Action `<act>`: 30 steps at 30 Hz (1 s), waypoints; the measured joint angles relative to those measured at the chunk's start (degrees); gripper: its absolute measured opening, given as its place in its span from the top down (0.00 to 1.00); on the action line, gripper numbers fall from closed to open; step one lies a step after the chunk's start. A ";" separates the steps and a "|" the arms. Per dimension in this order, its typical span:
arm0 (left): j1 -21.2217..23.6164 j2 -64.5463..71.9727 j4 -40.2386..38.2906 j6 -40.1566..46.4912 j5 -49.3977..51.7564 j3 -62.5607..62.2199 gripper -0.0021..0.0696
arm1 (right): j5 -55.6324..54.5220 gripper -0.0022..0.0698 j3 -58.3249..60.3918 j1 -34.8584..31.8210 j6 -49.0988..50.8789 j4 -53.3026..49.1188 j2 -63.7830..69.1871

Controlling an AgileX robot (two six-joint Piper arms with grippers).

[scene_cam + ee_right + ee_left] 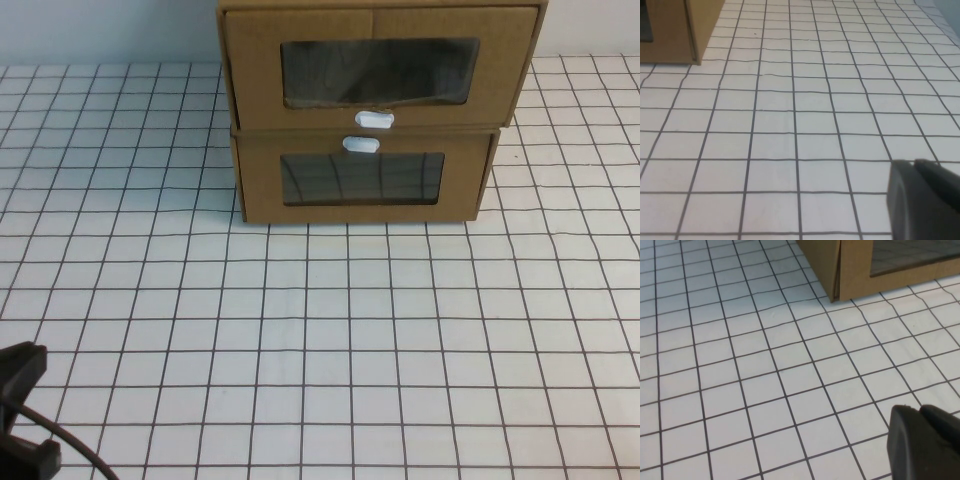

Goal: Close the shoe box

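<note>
The shoe box (380,65) is the upper of two stacked brown cardboard drawer boxes at the table's far middle. It has a wide clear window and a white pull tab (374,119) below the window. Its drawer front stands out a little past the box under it. My left gripper (917,407) is shut and empty, low over the table, well short of the boxes; part of the left arm (20,385) shows in the high view's near left corner. My right gripper (914,162) is shut and empty over the table; it is out of the high view.
The lower cardboard box (362,175) has its white tab (360,144) above its window. Its corners show in the left wrist view (840,270) and the right wrist view (692,25). A white gridded table (320,330) spreads in front of the boxes.
</note>
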 joint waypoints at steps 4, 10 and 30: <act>0.00 0.00 0.00 -0.09 0.00 0.00 0.97 | 0.00 0.99 0.00 0.00 0.00 0.00 0.00; 0.00 0.00 0.00 -0.09 0.00 0.00 0.97 | 0.00 0.99 0.00 0.00 0.00 0.00 0.00; 7.63 -12.04 5.76 -0.77 -26.56 14.10 0.97 | 0.00 0.99 0.00 0.00 0.00 0.00 0.00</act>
